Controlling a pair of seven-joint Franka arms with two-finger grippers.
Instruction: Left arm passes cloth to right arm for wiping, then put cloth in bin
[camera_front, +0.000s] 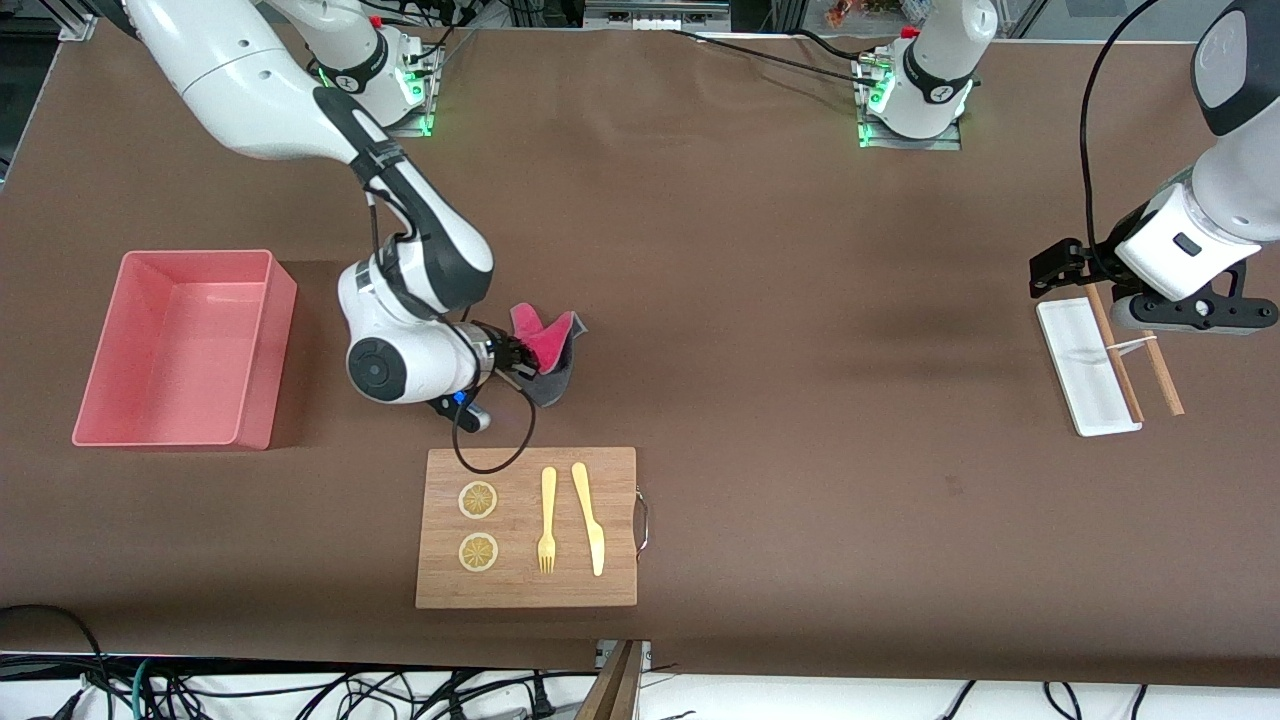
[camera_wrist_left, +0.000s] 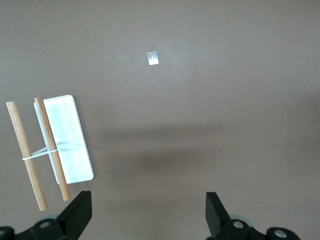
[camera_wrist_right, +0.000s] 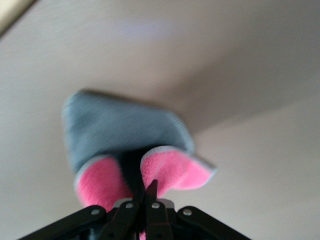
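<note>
My right gripper (camera_front: 518, 360) is shut on the cloth (camera_front: 548, 345), pink inside and dark grey outside, and holds it just above the table between the bin and the table's middle, near the cutting board's top edge. In the right wrist view the cloth (camera_wrist_right: 125, 145) bulges out past my closed fingertips (camera_wrist_right: 148, 192). The pink bin (camera_front: 180, 345) stands empty at the right arm's end of the table. My left gripper (camera_front: 1050, 272) is open and empty over the white tray at the left arm's end; its view shows the gripper (camera_wrist_left: 148, 215) with its jaws wide apart and the tray on the table.
A wooden cutting board (camera_front: 527, 527) with two lemon slices, a yellow fork and a knife lies nearer the front camera than the cloth. A small white tray (camera_front: 1085, 368) with two wooden sticks (camera_front: 1125, 350) lies under the left hand, also in the left wrist view (camera_wrist_left: 70, 142).
</note>
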